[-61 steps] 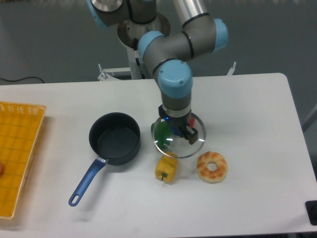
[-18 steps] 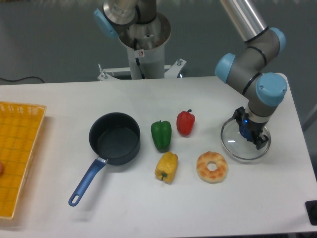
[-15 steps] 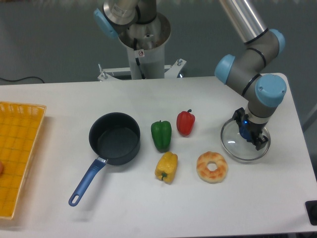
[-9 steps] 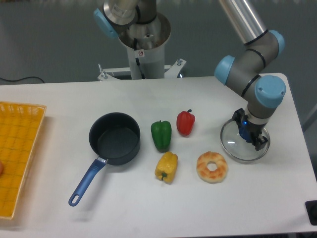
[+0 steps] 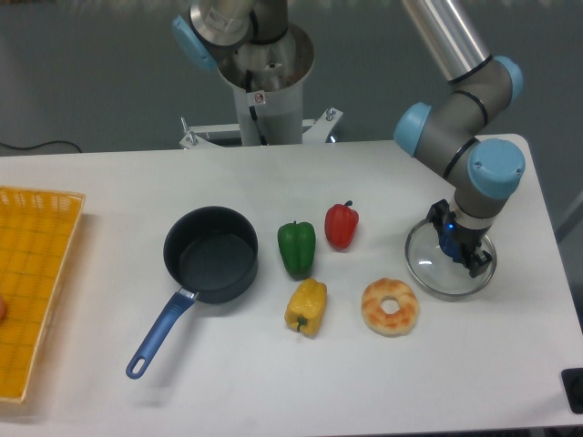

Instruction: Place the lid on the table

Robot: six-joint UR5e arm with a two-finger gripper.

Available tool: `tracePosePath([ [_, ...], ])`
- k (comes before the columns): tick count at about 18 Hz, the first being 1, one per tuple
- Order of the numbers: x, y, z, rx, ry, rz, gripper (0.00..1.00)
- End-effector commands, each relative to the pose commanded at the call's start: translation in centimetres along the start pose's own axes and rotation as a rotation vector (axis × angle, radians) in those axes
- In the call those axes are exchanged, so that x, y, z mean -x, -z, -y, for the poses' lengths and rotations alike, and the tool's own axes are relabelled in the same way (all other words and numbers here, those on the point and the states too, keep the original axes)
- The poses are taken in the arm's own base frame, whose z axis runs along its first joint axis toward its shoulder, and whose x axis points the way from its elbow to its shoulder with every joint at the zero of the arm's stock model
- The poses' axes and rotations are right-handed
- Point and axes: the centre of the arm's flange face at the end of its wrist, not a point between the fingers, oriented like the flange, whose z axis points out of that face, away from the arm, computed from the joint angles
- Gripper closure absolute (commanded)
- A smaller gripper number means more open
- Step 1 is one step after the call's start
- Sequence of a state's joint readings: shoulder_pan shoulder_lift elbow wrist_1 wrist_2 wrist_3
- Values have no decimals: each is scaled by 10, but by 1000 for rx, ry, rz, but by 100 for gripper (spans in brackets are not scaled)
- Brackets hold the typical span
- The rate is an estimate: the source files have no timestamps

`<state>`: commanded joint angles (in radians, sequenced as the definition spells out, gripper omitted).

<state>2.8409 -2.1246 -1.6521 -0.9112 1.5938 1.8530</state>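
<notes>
The fingers are closed on the blue knob of the lid, which lies flat on a free part of the bench, beside the doughnut, probably ready for release.

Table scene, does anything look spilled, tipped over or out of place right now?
Nothing stands out. The saucepan sits upright and open, the lid is low at the table's right side under the gripper, and the peppers and doughnut lie tidily apart.
</notes>
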Motion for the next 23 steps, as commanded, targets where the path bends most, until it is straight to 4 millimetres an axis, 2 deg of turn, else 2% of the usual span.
tracePosePath([
  [23,0,-7,-1,-4,4,-10,55],
])
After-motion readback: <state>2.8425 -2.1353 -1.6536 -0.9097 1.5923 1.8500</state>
